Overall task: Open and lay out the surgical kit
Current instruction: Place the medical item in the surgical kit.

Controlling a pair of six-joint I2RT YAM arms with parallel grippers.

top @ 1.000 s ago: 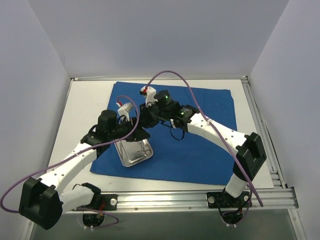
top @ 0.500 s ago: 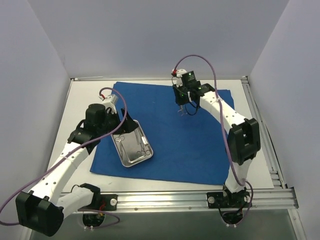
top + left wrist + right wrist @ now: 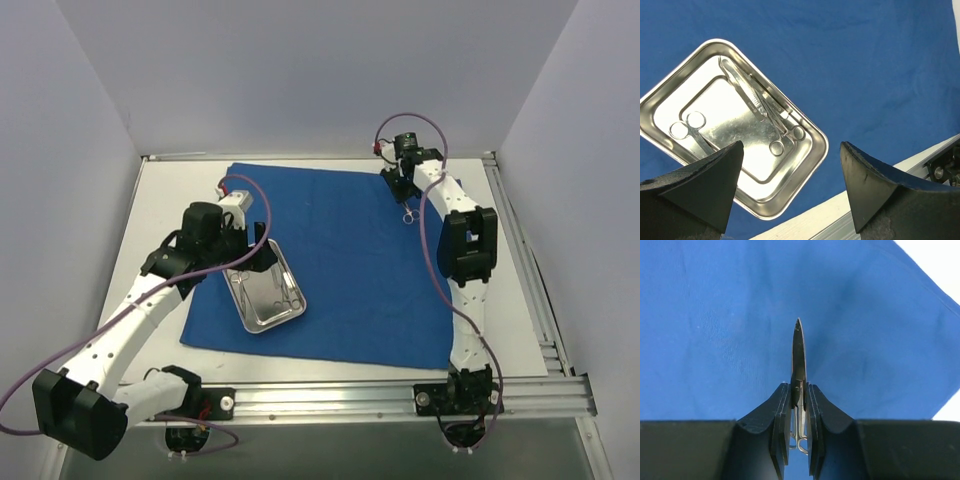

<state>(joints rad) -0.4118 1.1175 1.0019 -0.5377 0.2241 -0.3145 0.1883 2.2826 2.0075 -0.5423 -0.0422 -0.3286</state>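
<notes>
The royal-blue cloth wrap (image 3: pixel 360 260) lies spread flat on the table. The shiny steel tray (image 3: pixel 265 292) sits on its near left part and holds several scissor-like instruments (image 3: pixel 765 107). My left gripper (image 3: pixel 250 262) hangs open and empty above the tray (image 3: pixel 735 135). My right gripper (image 3: pixel 404 196) is over the cloth's far right corner, shut on a pair of small metal scissors (image 3: pixel 798 360) whose tip points away over the cloth (image 3: pixel 715 330). The scissors' rings hang below the gripper (image 3: pixel 407 216).
White table (image 3: pixel 165 200) shows left of the cloth and at the far right corner (image 3: pixel 940 260). An aluminium rail (image 3: pixel 400 395) runs along the near edge. White walls enclose the back and sides.
My right arm has swung from the tray to the cloth's far right corner, carrying the scissors. My left gripper has pulled back slightly left and stays above the tray.
</notes>
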